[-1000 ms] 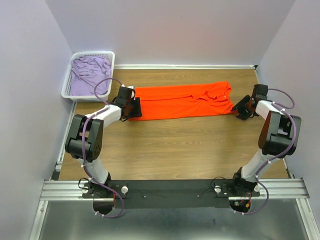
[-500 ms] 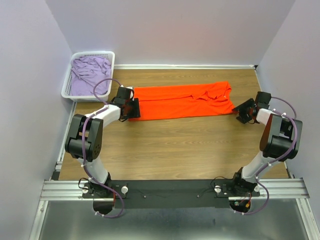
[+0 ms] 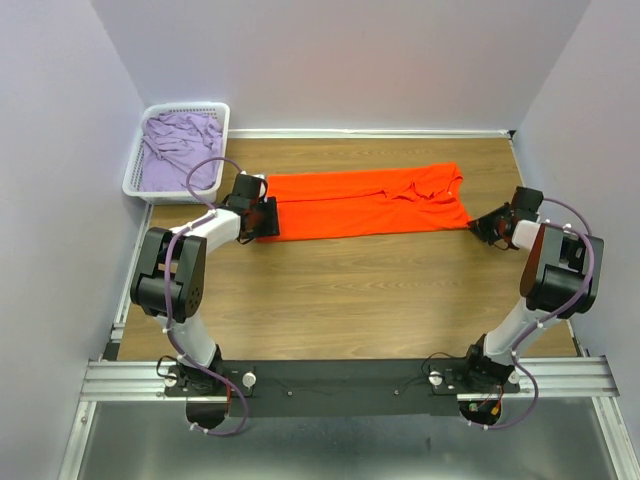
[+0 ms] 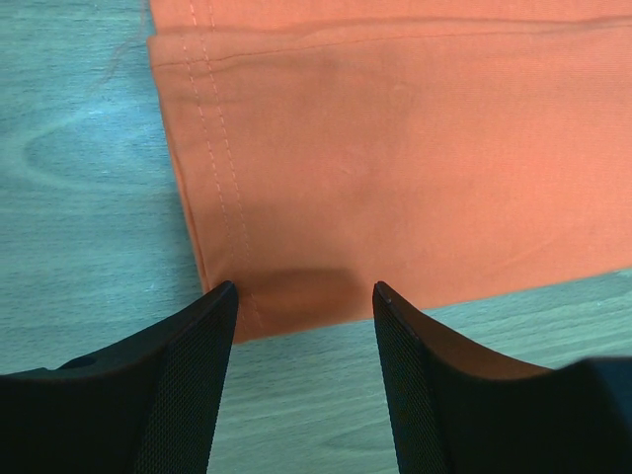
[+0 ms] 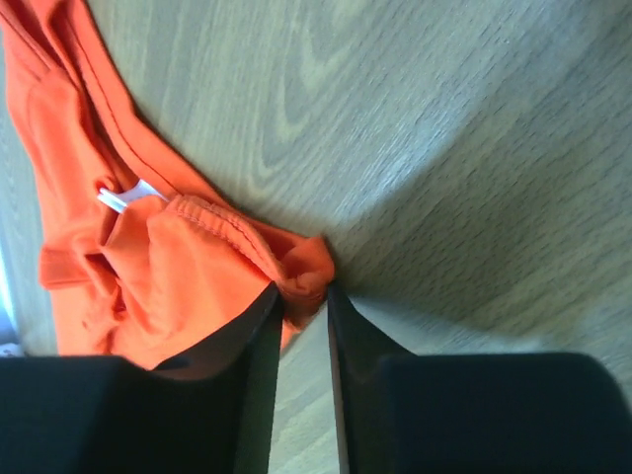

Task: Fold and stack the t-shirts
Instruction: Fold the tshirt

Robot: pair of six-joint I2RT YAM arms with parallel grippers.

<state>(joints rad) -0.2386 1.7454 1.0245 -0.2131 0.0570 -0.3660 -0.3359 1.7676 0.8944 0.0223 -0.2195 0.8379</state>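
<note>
**Orange t-shirt (image 3: 370,203) of soft plain cloth, folded into a long band, an arm at each end**

The orange t-shirt lies flat on the brown wood-grain table (image 3: 350,290), toward twelve o'clock from the table's middle, with its length running from nine to three o'clock.

The left arm reaches forward with its elbow bent, and the black left gripper (image 3: 268,217) sits low at the band's nine o'clock end. In the left wrist view this gripper (image 4: 304,291) has its jaws set wide. The two textured black fingers straddle the corner of the double-stitched hem, and the smooth cloth lies flat between them.

The right arm folds up on itself, with its wrist turned toward nine o'clock. The right gripper (image 3: 487,224) meets the band's four o'clock corner. In the right wrist view this gripper (image 5: 303,291) is drawn narrow, nipping a bunched fold of ribbed neck edge at its tips. A small white label (image 5: 123,196) shows among the creases.

At ten o'clock, a crumpled pale lilac t-shirt (image 3: 178,145) fills a white plastic lattice basket (image 3: 130,185).
</note>
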